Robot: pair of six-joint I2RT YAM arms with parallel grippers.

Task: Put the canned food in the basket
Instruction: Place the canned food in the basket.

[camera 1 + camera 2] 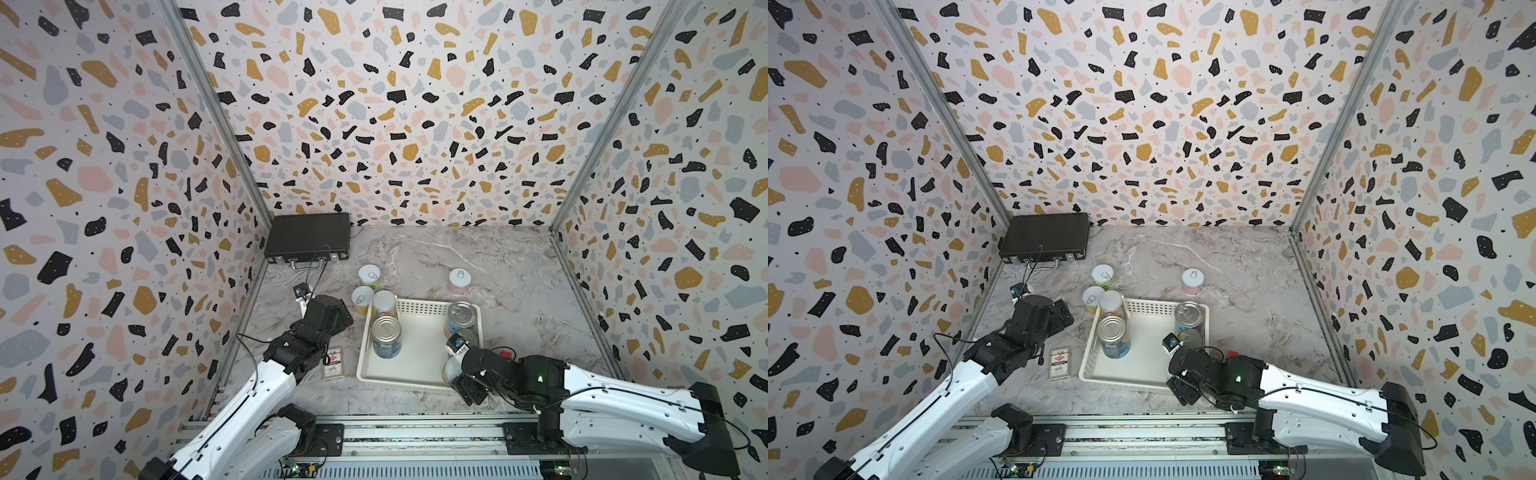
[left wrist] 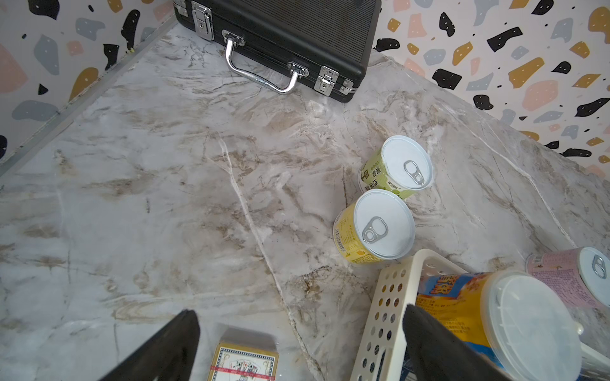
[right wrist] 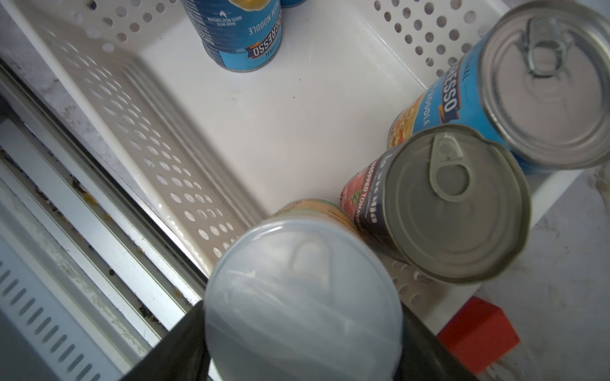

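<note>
Across both top views: four cans are sitting in the basket [image 1: 376, 376]; three are waiting outside on the surface [image 1: 519, 291].
Left wrist: left gripper [image 2: 297, 346] is hanging spread wide, empty.
Right wrist: right gripper [image 3: 300, 349] is clasping an orange can [image 3: 303, 297] over the basket's near corner.
</note>
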